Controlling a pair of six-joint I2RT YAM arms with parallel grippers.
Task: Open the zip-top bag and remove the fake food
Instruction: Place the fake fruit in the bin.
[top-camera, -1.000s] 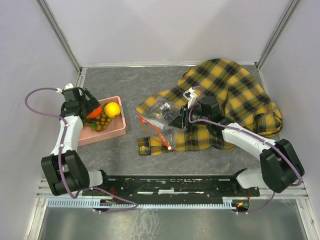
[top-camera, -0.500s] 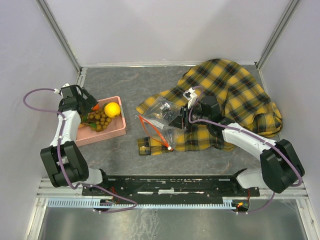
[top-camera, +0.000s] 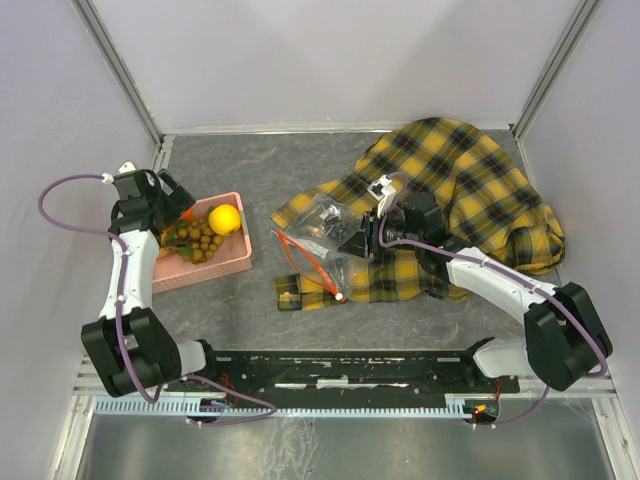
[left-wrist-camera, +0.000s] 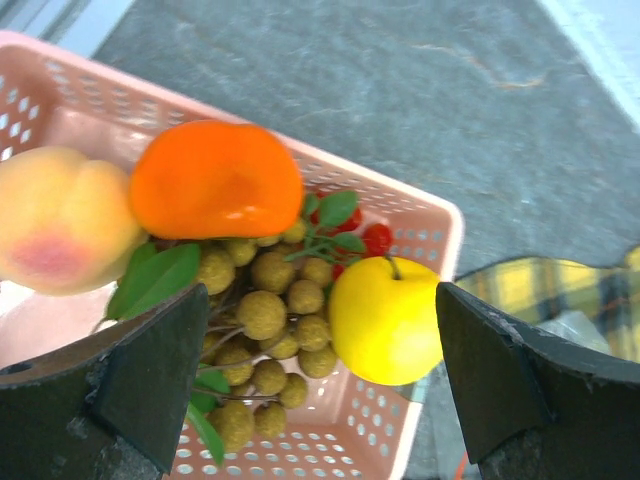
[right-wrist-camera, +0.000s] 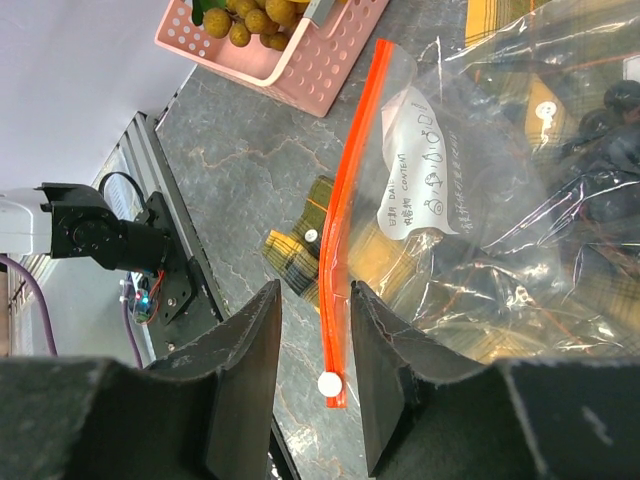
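The clear zip-top bag (top-camera: 325, 225) lies on the plaid cloth, its red-orange zip strip (right-wrist-camera: 345, 180) and white label (right-wrist-camera: 420, 160) toward the table's middle. Dark items (right-wrist-camera: 610, 110) show inside it. My right gripper (right-wrist-camera: 313, 295) hovers over the strip with its jaws partly apart. A gap shows on both sides, so it is open. Fake food fills the pink basket (left-wrist-camera: 420, 215): an orange fruit (left-wrist-camera: 215, 180), a peach (left-wrist-camera: 60, 220), a yellow apple (left-wrist-camera: 385, 320) and a tan grape bunch (left-wrist-camera: 260, 320). My left gripper (left-wrist-camera: 320, 310) hangs wide open above them, holding nothing.
The yellow-black plaid cloth (top-camera: 470, 190) covers the back right of the table and runs under the bag. The pink basket (top-camera: 215, 268) sits at the left, close to the side wall. A metal rail (top-camera: 350, 365) runs along the near edge.
My left gripper has opened fully and risen a little. The orange fruit it held now lies in the basket. The right gripper has barely moved.
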